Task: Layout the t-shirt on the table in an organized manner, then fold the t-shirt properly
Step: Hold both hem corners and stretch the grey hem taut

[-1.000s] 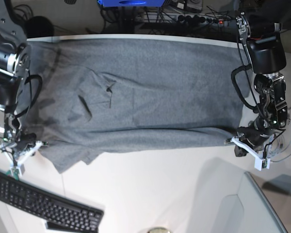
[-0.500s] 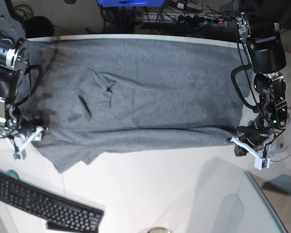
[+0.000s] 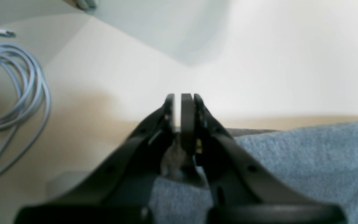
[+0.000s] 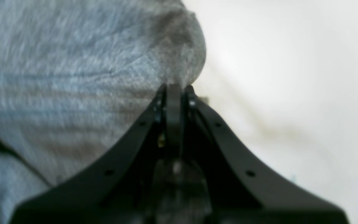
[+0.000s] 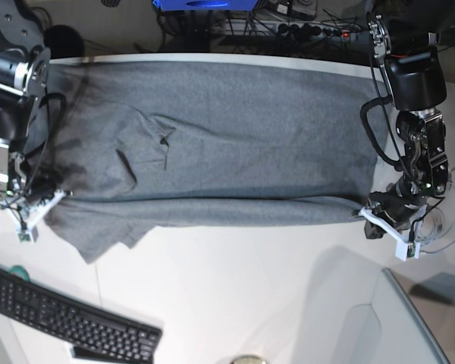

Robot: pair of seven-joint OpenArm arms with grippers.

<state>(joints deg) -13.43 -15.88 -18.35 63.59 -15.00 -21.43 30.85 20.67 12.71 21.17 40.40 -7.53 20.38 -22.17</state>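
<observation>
The t-shirt (image 5: 227, 144) has shifted up the table (image 5: 235, 296), both jaws clenched on its edge

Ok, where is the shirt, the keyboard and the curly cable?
shirt (image 5: 243, 129), base view, middle of the grey cloth.
keyboard (image 5: 68, 322), base view, middle of the black keys.
cable (image 3: 20, 90), left wrist view, right side of the grey coil.
</observation>
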